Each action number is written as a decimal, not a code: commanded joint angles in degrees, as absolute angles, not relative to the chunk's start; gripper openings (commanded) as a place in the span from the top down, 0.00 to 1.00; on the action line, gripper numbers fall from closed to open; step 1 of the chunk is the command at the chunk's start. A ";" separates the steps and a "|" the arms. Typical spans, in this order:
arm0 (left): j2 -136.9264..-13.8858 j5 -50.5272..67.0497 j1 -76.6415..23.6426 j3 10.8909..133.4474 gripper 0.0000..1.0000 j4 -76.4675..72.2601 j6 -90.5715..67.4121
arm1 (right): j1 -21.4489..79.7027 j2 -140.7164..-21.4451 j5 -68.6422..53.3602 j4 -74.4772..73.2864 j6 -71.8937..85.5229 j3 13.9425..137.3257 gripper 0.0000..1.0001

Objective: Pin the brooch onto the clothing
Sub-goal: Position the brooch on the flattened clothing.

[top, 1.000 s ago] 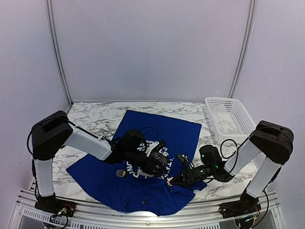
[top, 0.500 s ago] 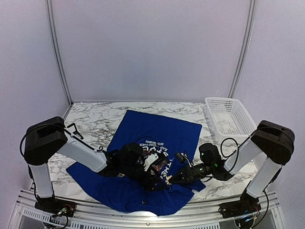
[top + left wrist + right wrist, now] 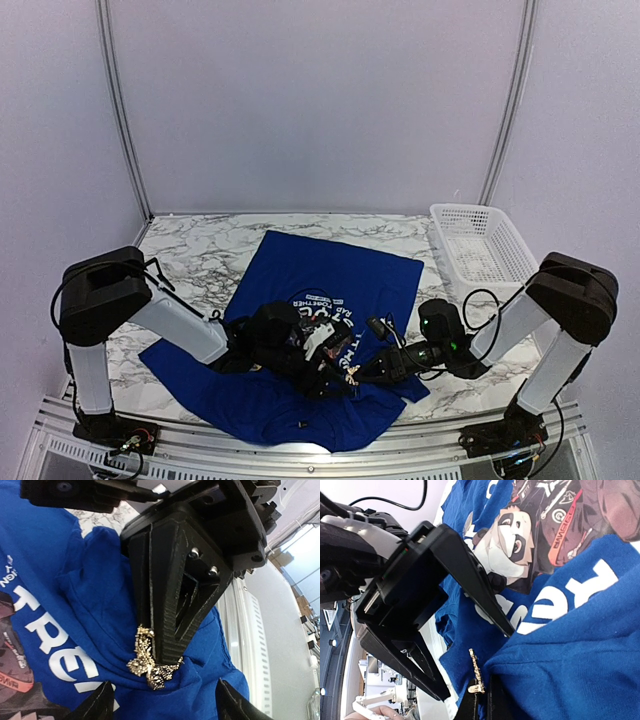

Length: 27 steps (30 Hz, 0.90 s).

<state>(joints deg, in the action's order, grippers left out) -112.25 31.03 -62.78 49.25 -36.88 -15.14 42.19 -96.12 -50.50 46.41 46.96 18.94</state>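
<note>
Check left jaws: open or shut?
Open: the left gripper has its fingers wide apart, gripping nothing. The brooch sits beyond them, pinched by the shut right gripper.

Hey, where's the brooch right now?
In the top view the gold brooch lies low and centre, on a bunched fold of the blue T-shirt, pinched by the right hand, just right of the left hand.

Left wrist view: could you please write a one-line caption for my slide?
The right hand holds a gold brooch at a raised fold of the blue T-shirt, with the left hand open.
</note>
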 commanded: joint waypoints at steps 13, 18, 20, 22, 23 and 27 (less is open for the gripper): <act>-115.86 35.30 -62.58 51.47 0.33 -39.64 -15.63 | 42.15 -96.72 -51.32 50.27 47.95 20.30 1.00; -115.98 34.66 -62.45 52.03 0.47 -39.64 -15.92 | 42.10 -97.43 -51.65 51.65 48.43 20.34 1.00; -115.82 34.59 -62.20 52.03 0.54 -39.66 -16.35 | 42.15 -97.60 -51.81 52.02 48.52 20.17 1.00; -115.59 34.99 -61.93 52.12 0.59 -39.64 -16.54 | 42.11 -97.73 -51.91 52.03 48.43 20.00 1.00; -115.46 35.20 -61.88 52.12 0.61 -39.64 -16.57 | 42.17 -97.85 -51.89 52.10 48.43 19.96 1.00; -115.06 35.22 -61.63 52.65 0.65 -39.64 -17.31 | 42.16 -98.17 -52.05 52.29 48.54 19.86 1.00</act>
